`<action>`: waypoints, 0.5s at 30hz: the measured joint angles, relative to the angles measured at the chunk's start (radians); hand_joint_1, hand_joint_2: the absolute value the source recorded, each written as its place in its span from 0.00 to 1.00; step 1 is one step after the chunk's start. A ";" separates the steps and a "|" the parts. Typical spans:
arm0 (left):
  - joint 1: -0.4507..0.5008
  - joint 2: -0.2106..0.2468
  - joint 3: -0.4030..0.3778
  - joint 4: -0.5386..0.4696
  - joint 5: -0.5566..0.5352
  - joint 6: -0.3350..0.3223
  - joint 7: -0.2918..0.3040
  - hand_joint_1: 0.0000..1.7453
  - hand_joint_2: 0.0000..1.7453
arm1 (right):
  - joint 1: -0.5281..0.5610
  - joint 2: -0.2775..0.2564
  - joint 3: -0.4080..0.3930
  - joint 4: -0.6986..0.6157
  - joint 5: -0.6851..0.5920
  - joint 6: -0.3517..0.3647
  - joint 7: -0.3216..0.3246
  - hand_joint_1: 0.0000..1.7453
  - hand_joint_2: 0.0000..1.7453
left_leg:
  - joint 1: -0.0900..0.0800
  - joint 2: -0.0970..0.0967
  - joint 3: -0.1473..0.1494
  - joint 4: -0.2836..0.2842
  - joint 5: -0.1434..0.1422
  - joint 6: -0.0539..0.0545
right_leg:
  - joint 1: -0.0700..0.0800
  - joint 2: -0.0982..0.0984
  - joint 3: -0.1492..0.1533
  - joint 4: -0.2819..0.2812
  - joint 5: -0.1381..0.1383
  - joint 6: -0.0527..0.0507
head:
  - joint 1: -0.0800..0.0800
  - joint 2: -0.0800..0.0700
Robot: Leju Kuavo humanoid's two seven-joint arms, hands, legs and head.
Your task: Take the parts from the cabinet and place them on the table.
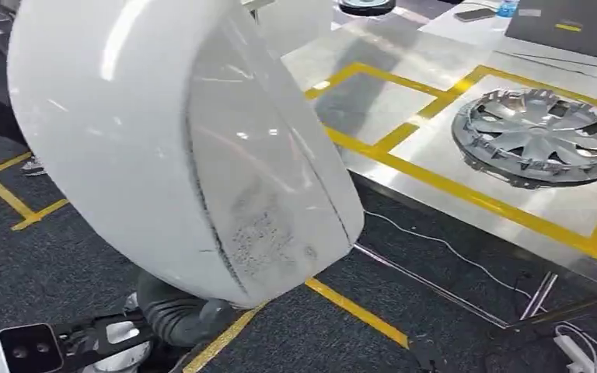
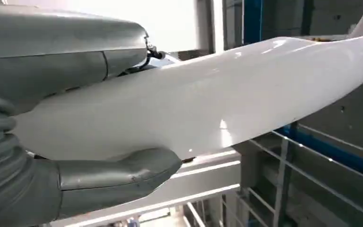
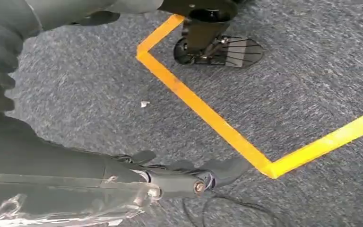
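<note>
The large glossy white curved plastic panel [image 1: 179, 148] hung tilted above the grey carpet left of the table [image 1: 435, 70], its long axis running far-left to near-right. The left hand [image 2: 71, 118] clamped its edge between thumb and fingers [image 2: 75, 56]. A silver wheel cover [image 1: 540, 132] lay inside yellow tape on the table. The right hand [image 3: 179, 175] hung over the carpet, fingers extended, holding nothing.

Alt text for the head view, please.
A large glossy white curved plastic panel, held up by the robot's left hand, hides much of the view. Behind it, a silver spoked hubcap lies inside yellow tape on a shiny metal table.
</note>
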 joint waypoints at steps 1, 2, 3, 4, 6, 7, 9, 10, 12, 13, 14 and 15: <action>0.000 0.001 0.000 0.000 0.000 0.002 0.000 1.00 1.00 | 0.002 0.000 0.000 0.000 0.000 0.000 0.000 0.00 1.00 | 0.000 0.000 -0.026 0.043 -0.006 0.000 | 0.000 0.012 0.000 0.000 0.000 0.000 | 0.000 0.000; 0.000 0.001 0.000 0.000 -0.002 0.004 0.000 1.00 1.00 | 0.004 0.000 0.000 0.000 0.001 0.000 0.001 0.00 1.00 | 0.000 0.000 -0.031 0.039 0.012 0.001 | -0.001 0.024 0.001 0.000 0.000 0.000 | 0.000 0.000; 0.000 0.001 -0.001 0.000 -0.005 0.006 0.000 1.00 1.00 | 0.005 0.000 0.000 0.000 0.002 0.000 0.002 0.00 1.00 | 0.001 0.000 -0.016 0.001 0.048 0.002 | -0.002 0.037 0.001 0.000 0.001 0.001 | 0.000 0.000; -0.001 0.001 -0.003 0.000 -0.006 0.006 0.000 1.00 1.00 | 0.005 0.000 0.000 0.000 0.003 0.001 0.002 0.00 1.00 | 0.002 -0.003 0.020 -0.077 0.099 0.003 | -0.004 0.052 0.002 0.000 0.002 0.004 | 0.000 0.000; -0.001 0.002 -0.004 0.000 -0.009 0.008 0.000 1.00 1.00 | 0.005 0.000 0.002 0.000 0.004 0.001 0.002 0.00 1.00 | 0.013 -0.079 0.094 -0.223 0.158 0.002 | -0.006 0.075 -0.001 0.001 0.003 0.014 | -0.001 0.000; -0.001 0.001 -0.004 0.000 -0.010 0.008 0.000 1.00 1.00 | 0.002 0.000 0.003 0.000 0.005 0.001 0.003 0.00 1.00 | 0.018 -0.094 0.105 -0.263 0.147 0.008 | 0.000 0.087 -0.009 0.015 -0.001 0.021 | -0.004 0.000; -0.001 0.001 -0.005 0.000 -0.011 0.008 0.000 1.00 1.00 | 0.007 0.000 0.005 0.000 0.006 0.001 0.003 0.00 1.00 | 0.009 -0.080 0.103 -0.252 0.148 0.023 | -0.008 0.102 -0.012 0.000 0.008 0.035 | -0.007 0.000; -0.001 0.001 -0.005 0.000 -0.011 0.009 0.000 1.00 1.00 | 0.011 0.000 0.005 0.000 0.006 0.001 0.004 0.00 1.00 | 0.008 -0.071 0.104 -0.253 0.150 0.030 | -0.010 0.111 -0.014 -0.005 0.010 0.043 | -0.004 0.000; -0.002 0.000 -0.010 0.000 -0.011 0.009 0.000 1.00 1.00 | 0.014 -0.001 0.006 0.000 0.006 0.001 0.005 0.00 1.00 | 0.014 -0.046 0.109 -0.262 0.155 0.046 | -0.002 0.052 -0.029 0.024 -0.009 0.048 | 0.002 0.000; -0.003 0.000 -0.012 0.000 -0.011 0.009 0.000 1.00 1.00 | 0.011 -0.001 0.007 0.000 0.006 0.001 0.005 0.00 1.00 | 0.012 -0.034 0.109 -0.262 0.153 0.052 | -0.002 0.017 -0.057 0.080 -0.043 0.051 | 0.008 0.000; -0.003 0.000 -0.012 0.000 -0.011 0.009 0.000 1.00 1.00 | 0.007 -0.001 0.008 0.000 0.006 0.001 0.005 0.00 1.00 | 0.009 -0.021 0.110 -0.262 0.152 0.054 | -0.003 -0.003 -0.095 0.159 -0.083 0.054 | 0.008 0.000; -0.003 0.001 -0.013 0.000 -0.011 0.010 0.000 1.00 1.00 | 0.006 -0.001 0.008 0.000 0.006 0.001 0.005 0.00 1.00 | 0.006 -0.007 0.109 -0.262 0.151 0.055 | -0.003 -0.013 -0.136 0.246 -0.119 0.055 | 0.007 0.000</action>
